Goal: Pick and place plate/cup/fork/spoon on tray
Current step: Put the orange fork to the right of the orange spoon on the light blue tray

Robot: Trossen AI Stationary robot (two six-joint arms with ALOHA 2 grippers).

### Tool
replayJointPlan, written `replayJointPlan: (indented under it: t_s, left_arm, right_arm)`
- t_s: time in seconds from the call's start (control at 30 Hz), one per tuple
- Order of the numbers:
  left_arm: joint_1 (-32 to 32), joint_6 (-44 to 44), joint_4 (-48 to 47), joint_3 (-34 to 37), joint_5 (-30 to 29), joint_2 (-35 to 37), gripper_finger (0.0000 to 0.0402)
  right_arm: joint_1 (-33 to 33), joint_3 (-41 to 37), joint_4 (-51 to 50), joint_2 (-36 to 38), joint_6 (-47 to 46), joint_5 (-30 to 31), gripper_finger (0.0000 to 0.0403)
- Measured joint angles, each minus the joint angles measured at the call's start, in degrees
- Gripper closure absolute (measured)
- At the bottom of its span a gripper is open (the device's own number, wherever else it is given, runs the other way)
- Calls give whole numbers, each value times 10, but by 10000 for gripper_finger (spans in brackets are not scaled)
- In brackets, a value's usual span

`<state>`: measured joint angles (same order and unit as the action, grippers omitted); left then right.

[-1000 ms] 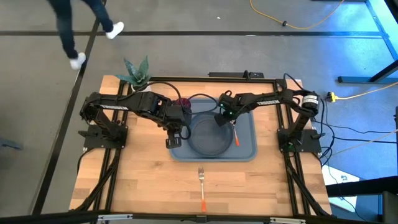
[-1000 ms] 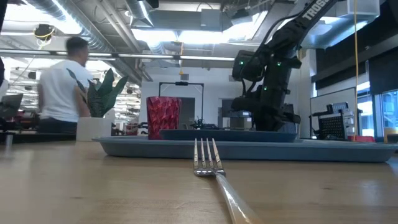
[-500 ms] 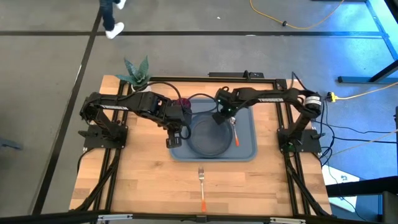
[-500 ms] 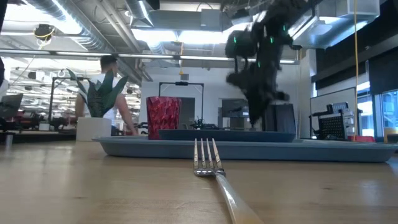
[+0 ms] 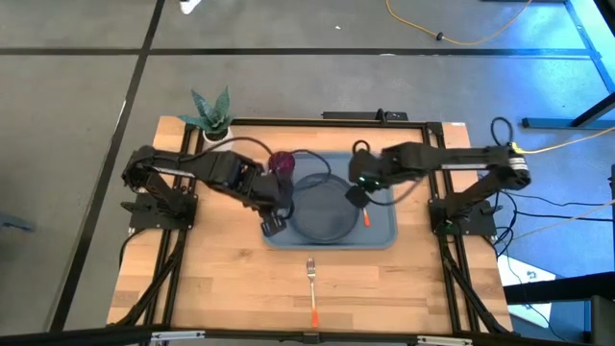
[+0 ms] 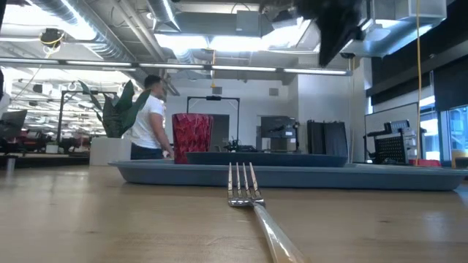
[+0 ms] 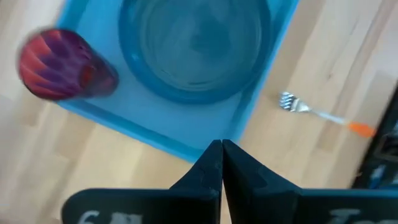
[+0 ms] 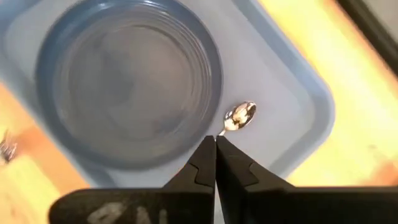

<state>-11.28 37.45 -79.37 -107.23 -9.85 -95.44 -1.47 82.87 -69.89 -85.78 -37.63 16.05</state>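
I see the plate (image 5: 325, 209), cup (image 5: 282, 162) and spoon (image 5: 364, 208) on the tray (image 5: 382, 231); the fork (image 5: 310, 286) lies on the desk (image 5: 221, 279) in front of it. My left end effector (image 5: 272, 226) hangs over the tray's left edge, fingers pinched together, empty. The right end effector (image 5: 355, 197) hovers above the spoon, likewise closed on nothing

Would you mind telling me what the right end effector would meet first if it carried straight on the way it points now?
Probably the orange-handled spoon lying on the light-blue rectangular tray, beside the round slate-blue plate. The shut right end effector points at its silver bowl, though depth is unclear.
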Motion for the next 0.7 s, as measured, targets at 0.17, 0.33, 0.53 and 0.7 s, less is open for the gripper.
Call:
replayJointPlan:
  t_s: [0.17, 0.33, 0.53, 0.7]
  left_arm:
    - [-52, 177, 30, 0, -34, 0, 401]
    - [-123, 364, 88, 0, -75, -31, 401]
    - [-180, 511, 153, 0, -116, -99, 401]
    - [-184, 522, 215, 0, -76, -158, 401]
  right_arm:
    - [-67, 0, -43, 61, 5, 40, 398]
    - [-125, 0, -59, 117, 39, 61, 399]
    - [-188, 0, -60, 166, 47, 60, 395]
    - [-226, 0, -61, 184, 48, 60, 398]
